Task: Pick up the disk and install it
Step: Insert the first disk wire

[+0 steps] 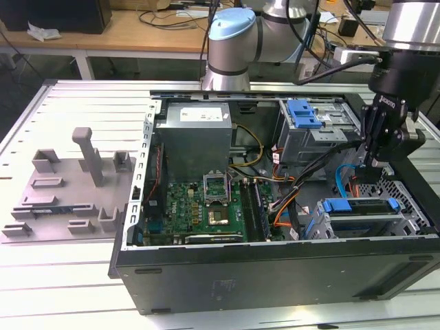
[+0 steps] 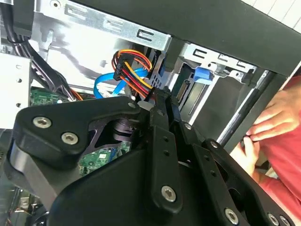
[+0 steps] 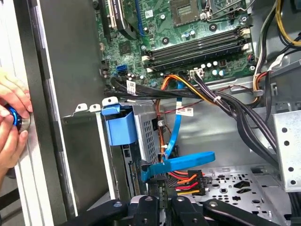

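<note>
Exterior view: your gripper [image 1: 375, 163] hangs inside the case [image 1: 275, 275], jaws drawn together with something in them. The disk [image 1: 359, 206] is close, at about 7 o'clock from it. It sits flat in the bay [image 1: 418, 218], long axis running 9 to 3. Room looks tight: cables [image 1: 342, 180] crowd at 9 o'clock, and a hand [image 3: 11, 122] is just outside the case wall.

Robotics lab/workshop: slotted alu bench [image 1: 62, 282], opened PC case [image 1: 275, 268], cable-strewn wooden desk [image 1: 137, 34] behind.
</note>
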You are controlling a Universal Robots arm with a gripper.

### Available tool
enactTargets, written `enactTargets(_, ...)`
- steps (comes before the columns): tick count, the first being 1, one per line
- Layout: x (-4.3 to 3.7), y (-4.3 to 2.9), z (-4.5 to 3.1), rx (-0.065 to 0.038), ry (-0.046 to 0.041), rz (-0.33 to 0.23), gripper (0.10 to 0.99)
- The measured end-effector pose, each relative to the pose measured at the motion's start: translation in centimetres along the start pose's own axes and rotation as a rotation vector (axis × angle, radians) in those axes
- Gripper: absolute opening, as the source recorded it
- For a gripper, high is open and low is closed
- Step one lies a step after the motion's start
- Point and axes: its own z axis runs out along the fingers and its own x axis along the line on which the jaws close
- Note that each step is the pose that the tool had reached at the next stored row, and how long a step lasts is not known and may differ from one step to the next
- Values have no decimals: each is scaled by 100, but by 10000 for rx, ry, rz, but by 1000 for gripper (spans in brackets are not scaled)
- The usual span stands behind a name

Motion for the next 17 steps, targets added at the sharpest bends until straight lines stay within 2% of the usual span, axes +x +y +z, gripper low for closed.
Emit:
enactTargets(3, 37, -6, -30, 16, -86, -95, 165)
enactTargets(6, 135, -23, -38, -19, -298, -98, 165)
enactTargets(9, 204, -34, -65, -43, -460, -111, 165)
enactTargets(13, 259, -44, -64, -62, -570, -149, 165)
enactTargets(16, 338, -57, -38, -144, -801, -164, 165)
enactTargets(17, 373, -63, -27, -187, -1018, -166, 165)
